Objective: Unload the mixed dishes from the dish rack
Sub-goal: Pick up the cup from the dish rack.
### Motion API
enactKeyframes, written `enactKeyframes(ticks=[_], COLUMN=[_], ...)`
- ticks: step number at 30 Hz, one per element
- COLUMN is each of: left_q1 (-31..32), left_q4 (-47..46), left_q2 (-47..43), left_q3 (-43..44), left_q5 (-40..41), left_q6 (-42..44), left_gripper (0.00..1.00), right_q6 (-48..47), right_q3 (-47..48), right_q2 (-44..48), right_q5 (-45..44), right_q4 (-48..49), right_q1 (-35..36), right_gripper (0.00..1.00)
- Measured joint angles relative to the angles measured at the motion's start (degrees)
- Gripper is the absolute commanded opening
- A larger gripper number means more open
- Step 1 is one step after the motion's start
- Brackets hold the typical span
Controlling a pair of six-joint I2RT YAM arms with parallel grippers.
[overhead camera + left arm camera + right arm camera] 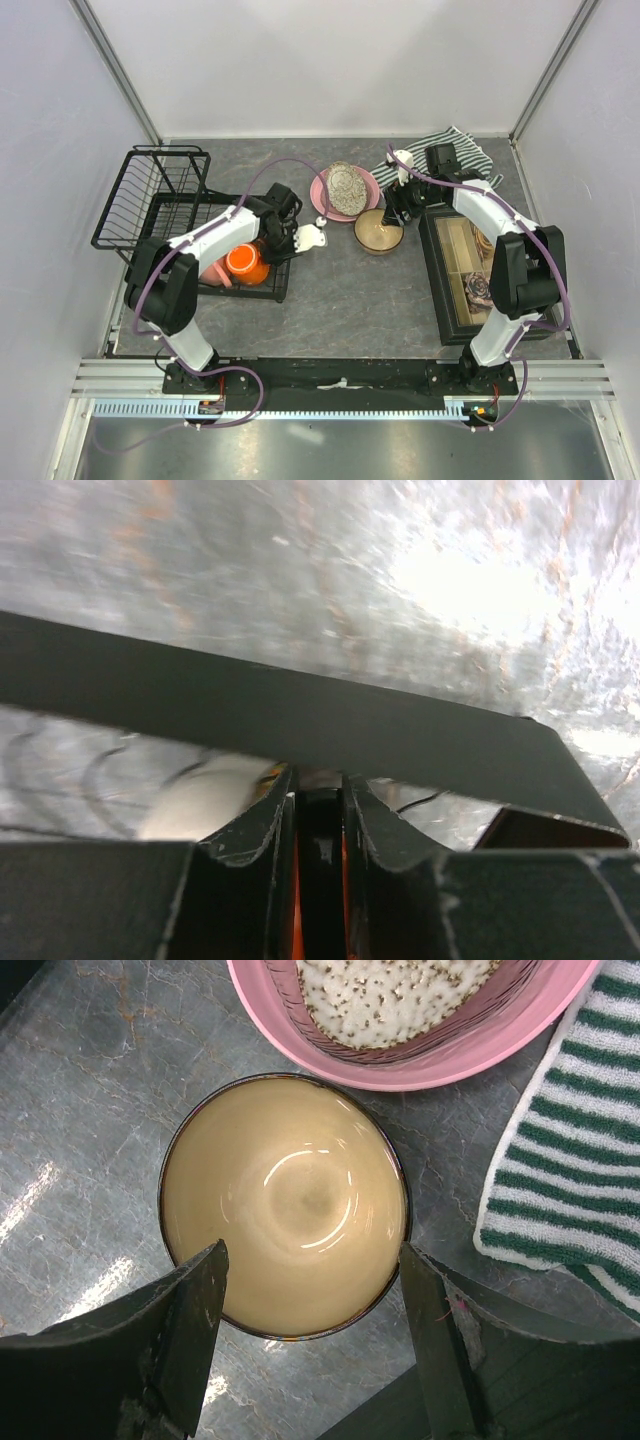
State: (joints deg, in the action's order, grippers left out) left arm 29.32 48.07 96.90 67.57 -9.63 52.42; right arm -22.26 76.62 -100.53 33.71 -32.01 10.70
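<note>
The black wire dish rack [150, 195] stands at the left, with an orange mug [244, 262] and a pink mug [214, 271] in its flat tray. My left gripper [292, 240] is at the rack's right edge, shut on the rim of a small floral bowl [311, 237], whose pale side [205, 798] shows beside the fingers. My right gripper [315, 1330] hangs open over the tan-brown bowl [283, 1205], one finger on each side of its near rim. The pink plate [326, 196] holds the patterned oval dish [346, 183].
A dark compartmented box [470, 272] lies on the right, under the right arm. A green-striped towel [455, 152] lies at the back right, its edge [570, 1140] close to the tan bowl. The rack's black edge [300, 715] crosses the left wrist view.
</note>
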Motion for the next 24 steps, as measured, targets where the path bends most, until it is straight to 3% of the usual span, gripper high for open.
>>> enactKeyframes(ticks=[9, 24], left_q1=[0.0, 0.0], left_q4=[2.7, 5.8], left_q2=[-1.5, -5.9], left_q3=[5.6, 6.0], left_q5=[-1.5, -1.4], left_q6=[-0.4, -0.6], left_gripper=[0.02, 0.02], right_q6=[0.0, 0.0], right_q3=[0.0, 0.0], right_q2=[-0.3, -0.8], right_q5=[0.2, 0.4], right_q4=[0.0, -0.1], right_q1=[0.0, 0.0], right_gripper=[0.77, 0.77])
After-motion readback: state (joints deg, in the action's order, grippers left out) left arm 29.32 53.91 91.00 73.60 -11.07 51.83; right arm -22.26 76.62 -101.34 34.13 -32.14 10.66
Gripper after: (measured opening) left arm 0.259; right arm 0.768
